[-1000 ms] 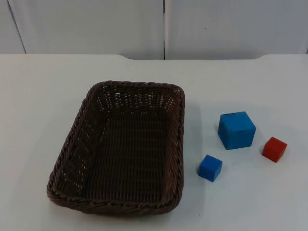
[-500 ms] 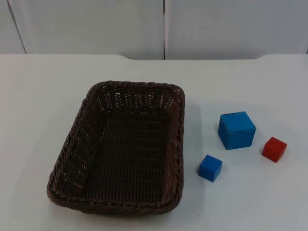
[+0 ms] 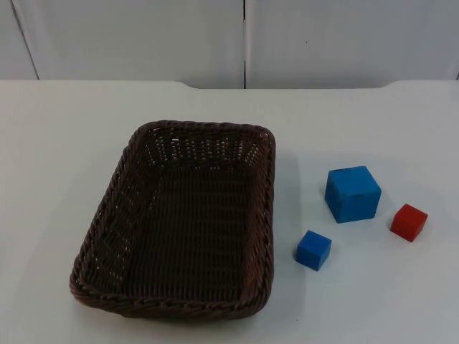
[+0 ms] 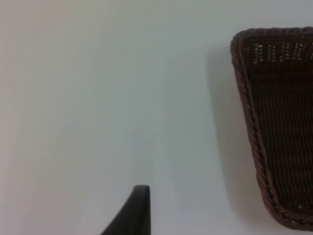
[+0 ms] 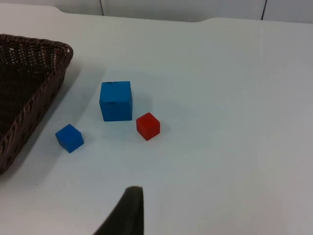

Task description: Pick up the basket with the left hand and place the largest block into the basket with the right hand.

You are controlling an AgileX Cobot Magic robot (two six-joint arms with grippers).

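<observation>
Change: nothing is seen to have moved since the earlier top views; basket and all three blocks lie where they were, and no arm has come into the top view.
Meaning for the task: neither step is judged to have begun; the basket is not lifted and the largest block is not picked.
Basket (image 3: pixel 183 222): a dark brown woven tray, resting flat on the table (image 3: pixel 57 143), left of centre and reaching close to the near edge; it is empty.
Largest block (image 3: pixel 352 193): the big blue cube, standing on the table to the right of the basket, well apart from its rim, toward the right edge.
Small blue block (image 3: pixel 314 249): nearer the front edge than the big cube, between it and the basket's right wall, touching neither.
Red block (image 3: pixel 409 222): just beside the big cube on its right, apart from it, closest to the table's right edge.
Left gripper (image 4: pixel 134 210): held over bare table beside the basket's rim; one dark fingertip is seen, so whether the claw is spread or closed cannot be told. Nothing is seen held.
Right gripper (image 5: pixel 127 210): held back over bare table, well apart from the three blocks, which are faced from a distance; its claw state likewise cannot be told.
Next need, as judged: the basket rim is to be approached and gripped by the left arm first.
</observation>
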